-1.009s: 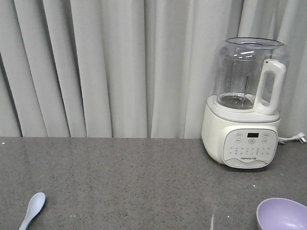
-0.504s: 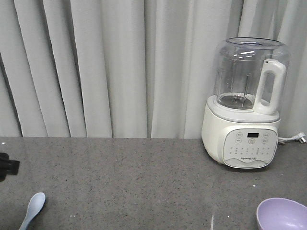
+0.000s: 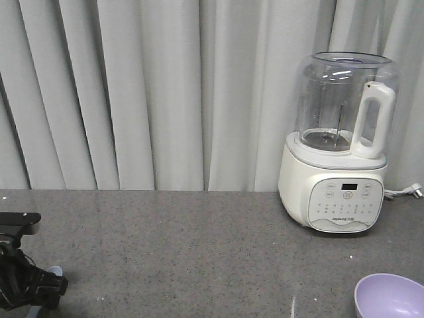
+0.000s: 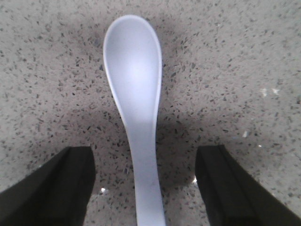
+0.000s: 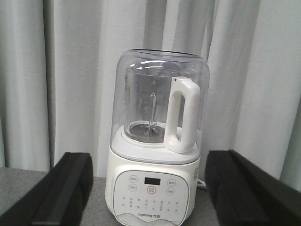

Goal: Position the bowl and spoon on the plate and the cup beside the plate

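The grey speckled desk [image 3: 199, 252] is running the full width of the front view, with its back edge meeting a pale pleated curtain [image 3: 132, 93]. A white blender [image 3: 334, 199] with a clear jug is standing at the back edge toward the right end, and its plug [image 3: 415, 190] is lying just beside it by the curtain. A broad bare stretch of desk is lying open between the left end and the right end, and in front of the blender.

The left gripper [image 4: 145, 157] is hanging low over the desk near the left end, toward the front. Its jaws are standing wide apart, one on each side of the spoon [image 4: 134, 80], and neither is touching it. The spoon is lying flat on the desk with its scoop facing up and pointing away from the gripper, while its handle is running back between the jaws. It is looking smooth, pale blue-white and matte, with a rounded oval scoop narrowing into a short straight handle.

The lavender bowl [image 3: 391, 298] is sitting upright near the front right of the desk, well apart from the spoon and cut off by the bottom of the front view.

The right gripper [image 5: 149, 162] is facing the blender from a distance, its jaws spread wide with nothing held between them.
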